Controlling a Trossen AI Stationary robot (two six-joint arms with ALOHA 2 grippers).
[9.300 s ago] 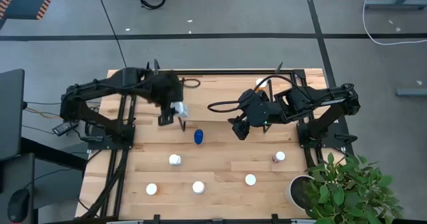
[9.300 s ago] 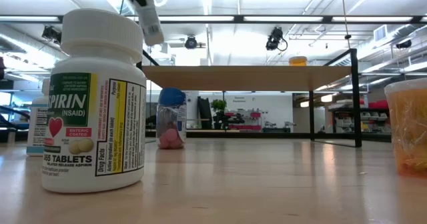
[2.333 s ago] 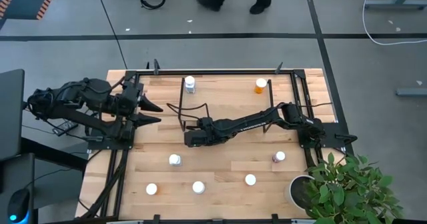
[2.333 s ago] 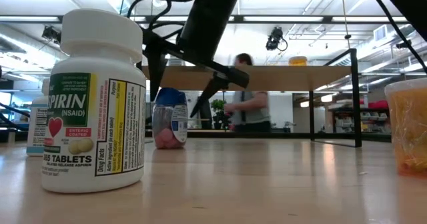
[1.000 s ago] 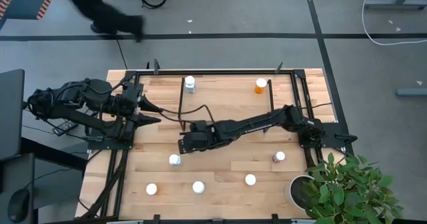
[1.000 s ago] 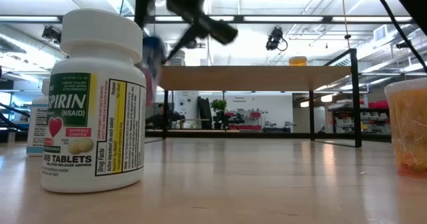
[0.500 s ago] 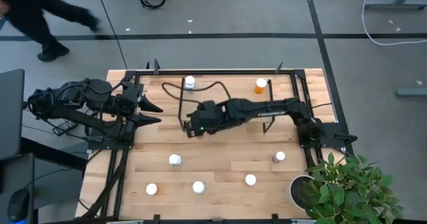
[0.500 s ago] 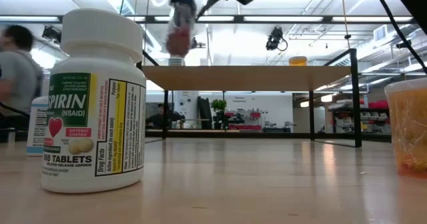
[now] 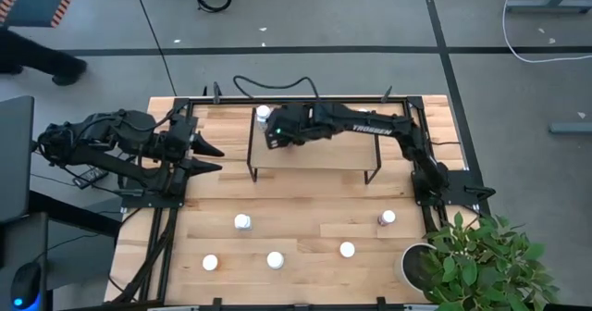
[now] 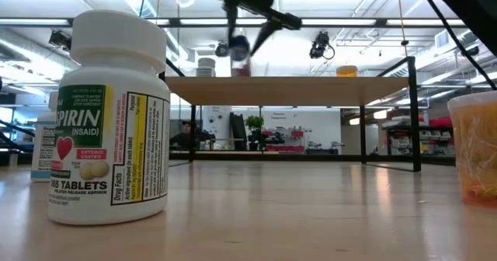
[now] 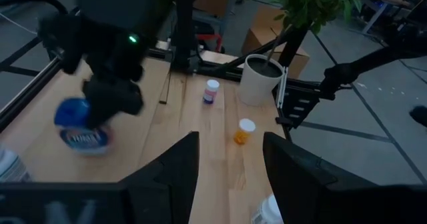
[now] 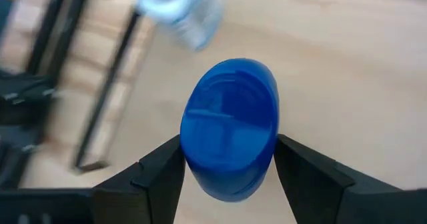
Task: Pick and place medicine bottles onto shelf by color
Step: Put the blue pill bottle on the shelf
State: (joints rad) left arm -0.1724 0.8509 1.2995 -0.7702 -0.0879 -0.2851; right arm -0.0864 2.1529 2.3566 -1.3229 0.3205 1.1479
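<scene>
My right gripper [image 12: 230, 163] is shut on the blue-capped clear bottle [image 12: 230, 134] with pink tablets over the left end of the shelf [image 9: 319, 154]. A white bottle [image 9: 264, 114] stands on the shelf just beyond it. In the low view the blue-capped bottle [image 10: 239, 53] hangs below the gripper at the shelf board [image 10: 311, 90], between the white bottle [image 10: 206, 67] and an orange bottle [image 10: 347, 71]. My left gripper [image 9: 209, 157] waits open at the table's left edge. Several bottles stand on the table, among them a white-capped one [image 9: 242, 222] and a pinkish-purple one [image 9: 387, 217]. My right gripper pinches the blue-capped bottle by its body just under the cap [image 12: 200, 177], one finger [image 12: 157, 174] on each side. The fingers come from above, pointing down. The bottle hangs roughly upright, with its base at the shelf board; whether it touches the board, I cannot tell.
A large aspirin bottle [image 10: 109, 117] fills the near left of the low view. A white pot with a green plant [image 9: 421, 260] stands at the table's near right corner. The shelf's black legs [image 9: 252, 158] stand mid-table. A person's legs [image 9: 37, 56] pass beyond the far left.
My right gripper has carried the blue-capped bottle up from the table in front of the shelf, toward the far edge. It has then come down over the shelf's left end, beside the white bottle. The person has walked off to the left.
</scene>
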